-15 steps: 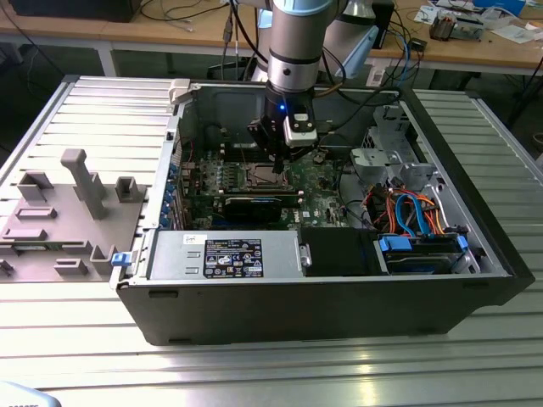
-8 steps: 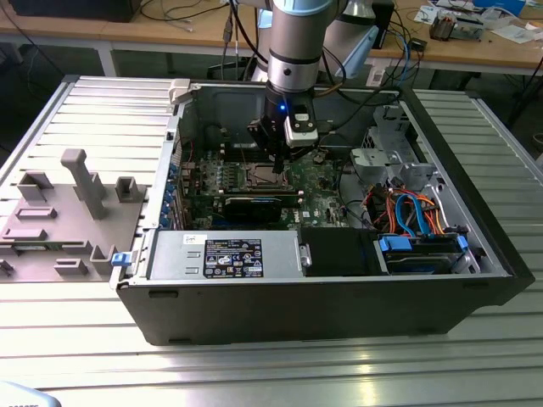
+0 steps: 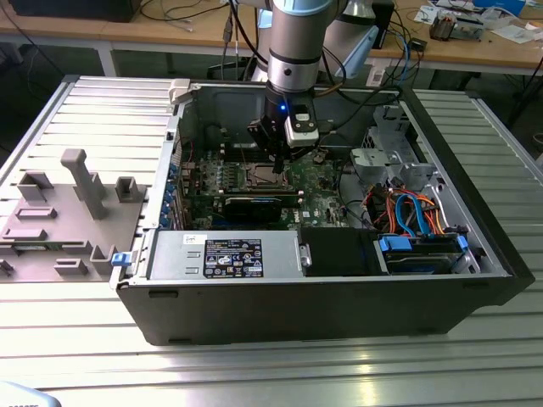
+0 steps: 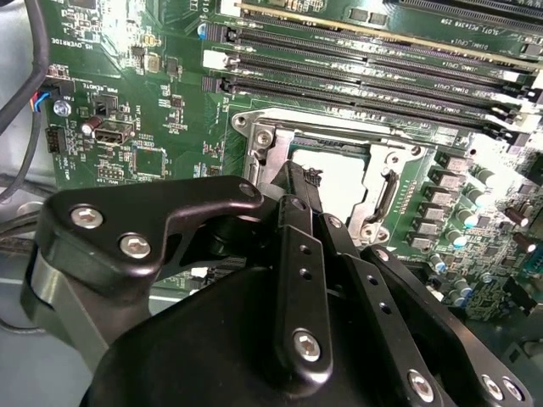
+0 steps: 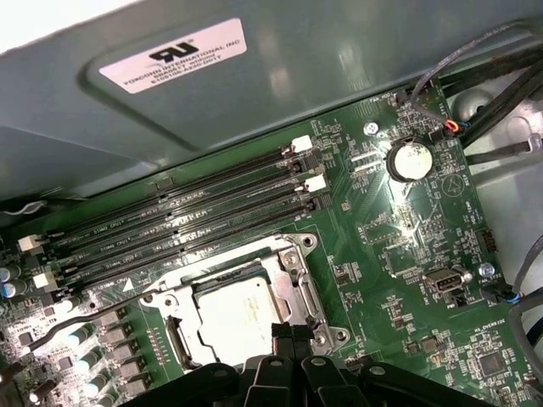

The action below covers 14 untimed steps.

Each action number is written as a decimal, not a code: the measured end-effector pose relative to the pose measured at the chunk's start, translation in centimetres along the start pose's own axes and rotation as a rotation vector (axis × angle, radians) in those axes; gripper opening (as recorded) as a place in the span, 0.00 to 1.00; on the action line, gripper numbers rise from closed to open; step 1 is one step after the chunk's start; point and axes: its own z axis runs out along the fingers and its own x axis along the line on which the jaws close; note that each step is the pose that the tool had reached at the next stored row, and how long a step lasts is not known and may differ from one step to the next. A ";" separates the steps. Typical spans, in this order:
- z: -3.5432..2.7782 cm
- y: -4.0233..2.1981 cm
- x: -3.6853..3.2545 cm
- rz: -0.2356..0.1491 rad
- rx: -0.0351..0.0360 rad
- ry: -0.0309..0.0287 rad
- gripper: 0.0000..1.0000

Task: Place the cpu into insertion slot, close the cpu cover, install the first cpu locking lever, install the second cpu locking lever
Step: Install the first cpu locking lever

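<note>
The cpu (image 5: pixel 233 322) (image 4: pixel 341 176), a pale silvery square, lies in the insertion slot (image 3: pixel 261 176) on the green motherboard (image 5: pixel 399 254). The silvery cpu cover (image 5: pixel 299 292) (image 4: pixel 271 148) frames it and looks to be down flat. My gripper (image 5: pixel 288 332) (image 4: pixel 304 182) (image 3: pixel 277 163) hangs just over one edge of the socket. Its black fingers are pressed together with nothing between them, and their tips sit at the chip's rim. A dark bent lever (image 4: pixel 386 195) sticks up from the socket's side.
Long black memory slots (image 5: pixel 187 220) run beside the socket, under the case wall (image 5: pixel 280 93). A coin battery (image 5: pixel 409 159) and cables (image 3: pixel 407 212) sit on the board's other side. The power supply (image 3: pixel 225 254) and drive cage (image 3: pixel 424 250) line the near case edge. A grey fixture (image 3: pixel 76 195) stands at the exterior view's left.
</note>
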 end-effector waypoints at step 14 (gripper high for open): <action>0.01 0.00 0.00 -0.027 0.0002 -0.0012 0.11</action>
